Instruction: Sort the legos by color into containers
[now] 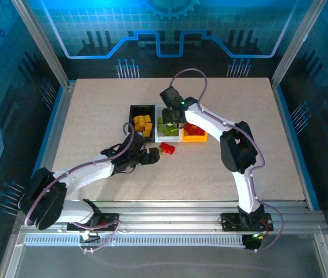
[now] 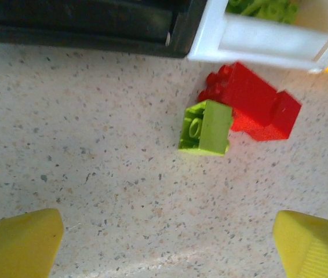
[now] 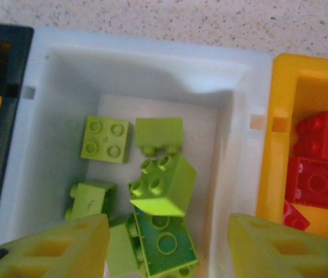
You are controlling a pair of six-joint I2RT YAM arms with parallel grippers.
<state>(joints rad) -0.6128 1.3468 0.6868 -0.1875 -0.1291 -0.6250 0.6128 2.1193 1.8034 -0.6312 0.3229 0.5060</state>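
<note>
The right gripper point(image 3: 167, 234) hangs over the white bin point(image 3: 152, 63), jaws half open and empty above the lime legos point(image 3: 163, 184) inside. Just in front of the white bin, the left gripper point(image 2: 167, 249), open wider, hovers over a lime brick point(image 2: 206, 127) lying beside red bricks point(image 2: 251, 101) on the counter point(image 2: 94, 145).

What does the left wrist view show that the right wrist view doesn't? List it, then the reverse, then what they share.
Left wrist, not right wrist: a loose green lego on the table, lying against loose red legos, ahead of the open left gripper. Right wrist, not left wrist: binned red legos inside the yellow-orange bin, and the open right gripper above the white bin. Both: the white bin holding binned green legos, the black bin beside it, and the speckled table.
</note>
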